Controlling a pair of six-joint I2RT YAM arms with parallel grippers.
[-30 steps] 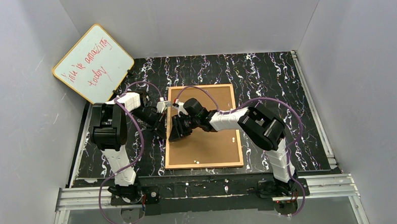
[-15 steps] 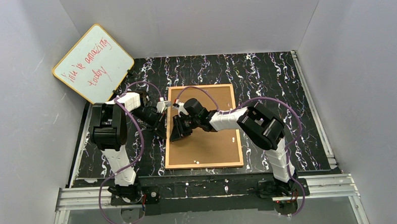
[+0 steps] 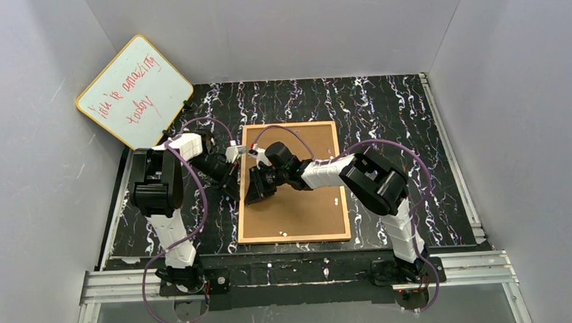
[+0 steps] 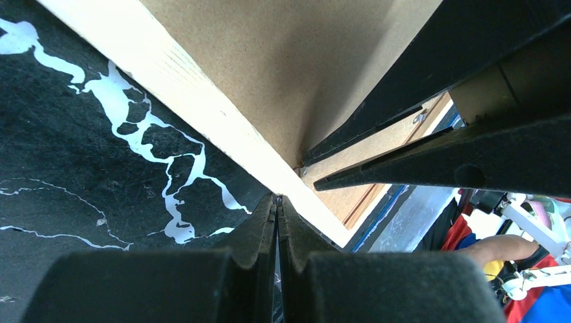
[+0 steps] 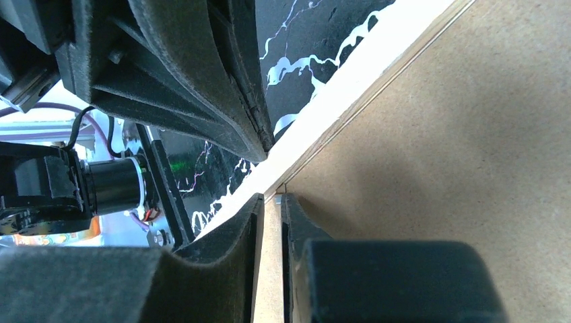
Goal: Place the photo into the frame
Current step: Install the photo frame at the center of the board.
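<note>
Right wrist view puts the right gripper (image 5: 272, 202) low over the left rail of the frame (image 5: 350, 84). Its jaws are only a narrow slit apart, straddling a small metal tab (image 5: 271, 197) at the seam where that rail meets the brown backing board (image 5: 458, 168). Whether they actually pinch the tab cannot be told.

Just outside the same rail, the left gripper (image 4: 277, 199) has its jaws pressed together on nothing. Their tips touch the rail's outer edge where it meets the black marbled table (image 4: 101, 168).

From above, the frame lies flat and face down on the table between the two arms. The board fills it, and both grippers work the near half of its left side.

The photo shows in no view, so whether it already lies under the board cannot be said.

The step in hand looks like working a retaining tab, either to free the board or to lock it. The next move would call for a sure pinch on that tab and a small turn or bend. The left gripper would brace the rail so the frame does not slide.
</note>
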